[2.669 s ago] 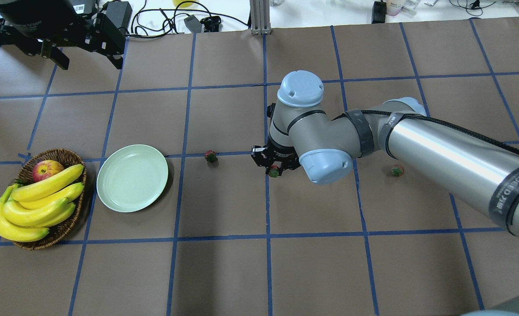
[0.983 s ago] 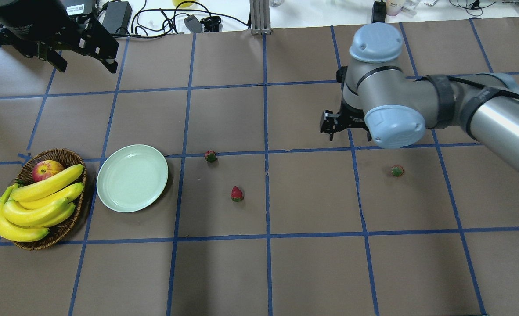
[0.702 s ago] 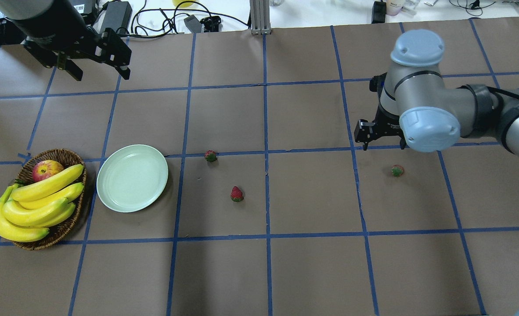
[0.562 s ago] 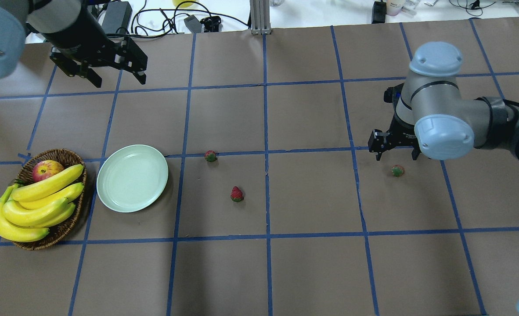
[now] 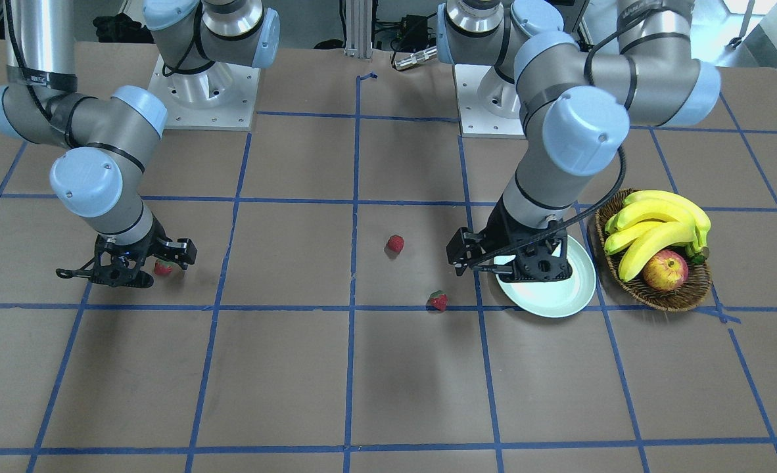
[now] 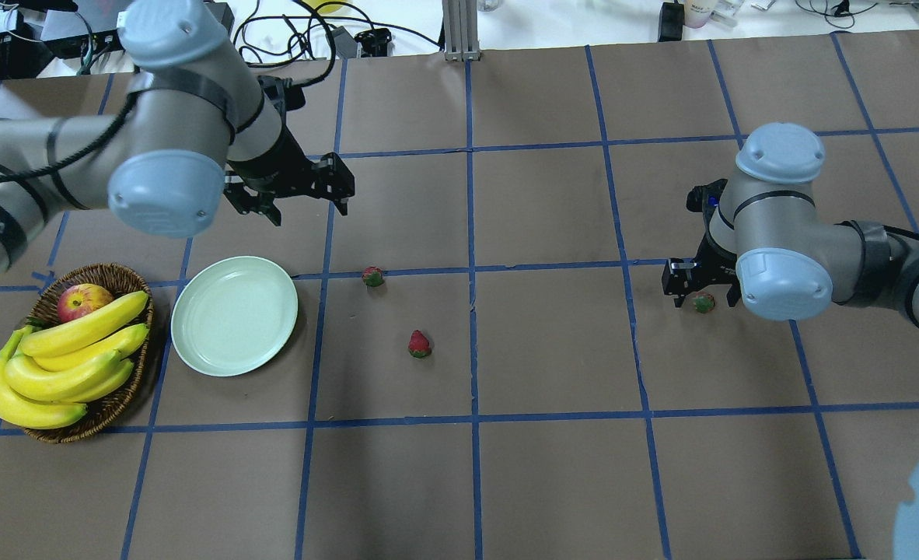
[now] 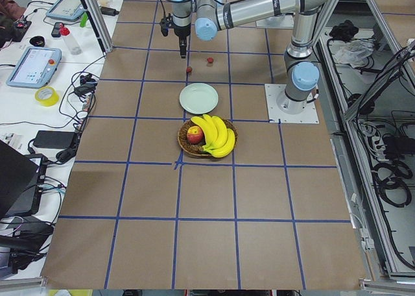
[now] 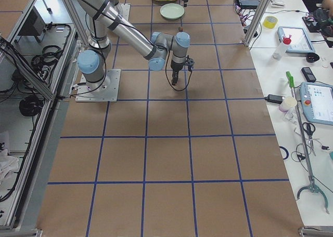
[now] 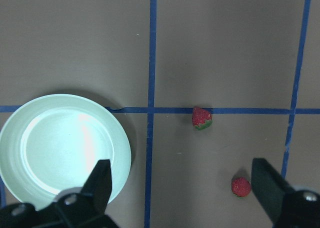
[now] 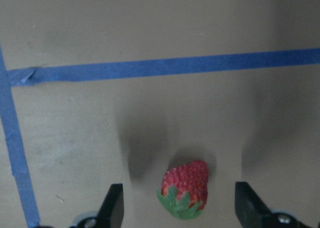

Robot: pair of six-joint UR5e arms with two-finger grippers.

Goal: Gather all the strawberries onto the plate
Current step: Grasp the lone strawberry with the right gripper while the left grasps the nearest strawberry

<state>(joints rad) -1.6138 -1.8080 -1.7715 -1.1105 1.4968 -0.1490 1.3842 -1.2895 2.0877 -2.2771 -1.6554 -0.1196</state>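
Three strawberries lie on the brown table. One (image 6: 372, 276) is just right of the mint-green plate (image 6: 234, 315), one (image 6: 419, 344) is nearer the middle, and one (image 6: 704, 302) is at the right. My right gripper (image 6: 699, 291) is open and low, its fingers (image 10: 112, 208) straddling the right strawberry (image 10: 186, 189), not touching it. My left gripper (image 6: 288, 190) is open and empty, held above the table just beyond the plate. The left wrist view shows the plate (image 9: 65, 148) and the two nearby strawberries (image 9: 202, 118) (image 9: 241, 186).
A brown wicker basket (image 6: 121, 393) with bananas (image 6: 63, 358) and an apple (image 6: 82, 299) stands left of the plate. Cables and power bricks lie past the table's far edge (image 6: 288, 39). Blue tape lines grid the table.
The middle strawberry left my right gripper and now lies nearer the plate. The right arm swung right and came down over the right strawberry. The left arm moved from the far left corner toward the plate.
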